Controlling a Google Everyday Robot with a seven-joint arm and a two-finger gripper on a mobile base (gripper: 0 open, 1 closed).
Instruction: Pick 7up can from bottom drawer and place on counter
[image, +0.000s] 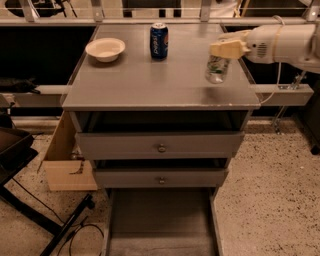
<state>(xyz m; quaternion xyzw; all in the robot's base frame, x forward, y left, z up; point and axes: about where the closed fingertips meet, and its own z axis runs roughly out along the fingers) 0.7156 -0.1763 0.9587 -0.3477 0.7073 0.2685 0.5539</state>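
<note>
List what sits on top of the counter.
A white bowl, a Pepsi can, and near the right edge the 7up can gripped by the hand; whether it touches the counter is unclear.

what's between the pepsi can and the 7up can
Only bare counter, seen in the camera view. The gripper holds the 7up can over the counter's right side.

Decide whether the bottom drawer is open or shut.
Open: the bottom drawer juts out beneath the knobbed drawers, floor showing. The gripper holds the 7up can above the counter, at its right side.
</note>
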